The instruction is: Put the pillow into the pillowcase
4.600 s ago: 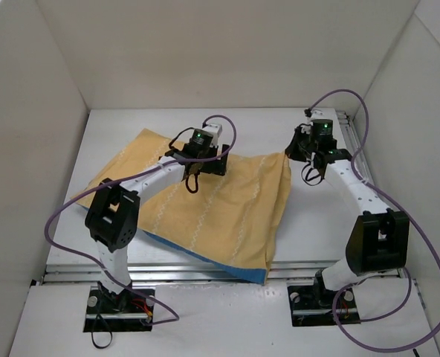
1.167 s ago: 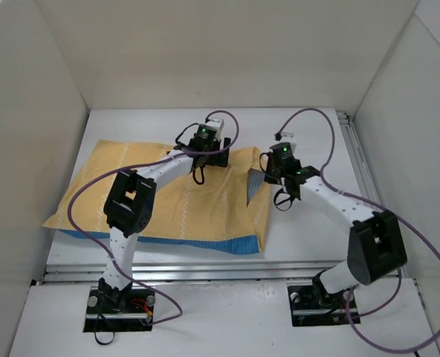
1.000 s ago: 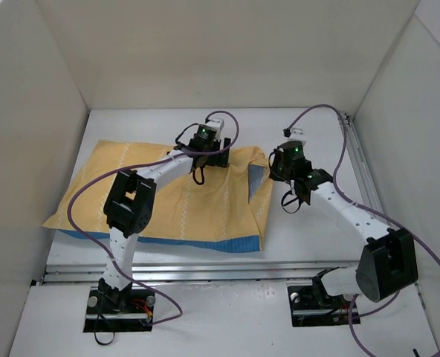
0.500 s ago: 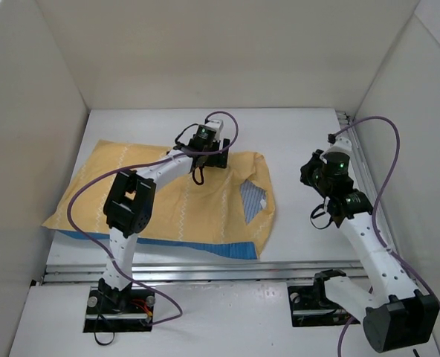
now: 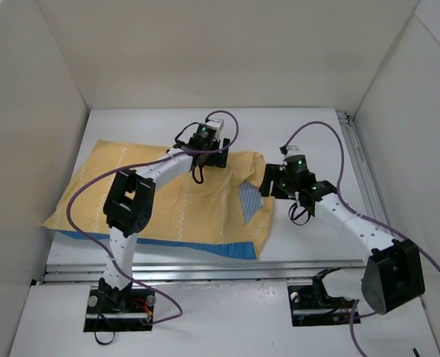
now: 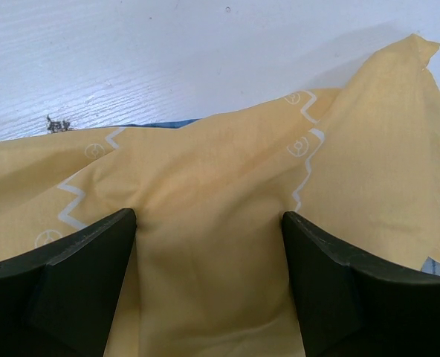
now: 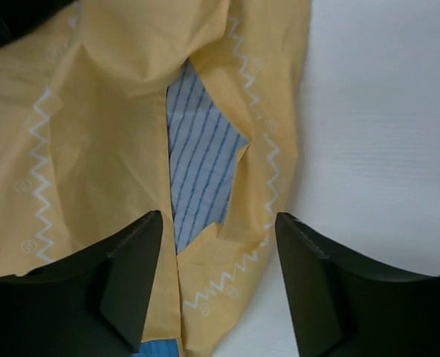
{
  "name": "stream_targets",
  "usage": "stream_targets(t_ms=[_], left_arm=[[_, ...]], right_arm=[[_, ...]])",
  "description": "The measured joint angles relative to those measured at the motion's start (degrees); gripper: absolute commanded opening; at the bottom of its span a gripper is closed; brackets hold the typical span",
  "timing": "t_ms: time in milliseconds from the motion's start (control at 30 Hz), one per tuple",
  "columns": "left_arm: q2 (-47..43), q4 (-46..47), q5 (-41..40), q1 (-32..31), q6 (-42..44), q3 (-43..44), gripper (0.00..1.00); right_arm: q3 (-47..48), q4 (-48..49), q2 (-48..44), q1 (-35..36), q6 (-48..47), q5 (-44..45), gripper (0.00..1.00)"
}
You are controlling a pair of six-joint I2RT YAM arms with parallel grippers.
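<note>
Pillowcase (image 5: pixel 168 201) sprawled centre-left, pillow (image 7: pixel 198 171) peeking striped through its slit, left gripper (image 6: pixel 209 245) spread wide astride a fabric ridge, right gripper (image 7: pixel 216 275) open above — a careless pinch could grab both layers, sealing the opening.

Our two arms, both reaching over the table
Our left gripper (image 6: pixel 209 279) is stretched far forward, fingers spread wide and pointing down; our right gripper (image 7: pixel 220 279) bends inward toward it, fingers parted and holding nothing
</note>
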Motion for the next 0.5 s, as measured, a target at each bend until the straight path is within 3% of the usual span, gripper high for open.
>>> stream_targets(t_ms=[100, 300, 467, 500], left_arm=[[-0.90, -1.49, -0.22, -0.31, 0.81, 0.11, 0.76], [-5.51, -5.14, -0.68, -1.38, 2.54, 0.07, 0.76], [-9.81, -6.19, -0.59, -2.16, 3.61, 0.07, 0.76], [-10.43, -6.29, -0.57, -2.16, 3.72, 0.07, 0.76]], right_arm=[[-0.31, 0.04, 4.09, 4.02, 0.24, 0.50, 0.67], [-0.74, 0.37, 10.45, 8.72, 0.48, 3.74, 0.52], [-0.74, 1.33, 17.27, 8.81, 0.22, 5.33, 0.30], [-0.72, 1.46, 18.27, 8.81, 0.24, 5.53, 0.15]])
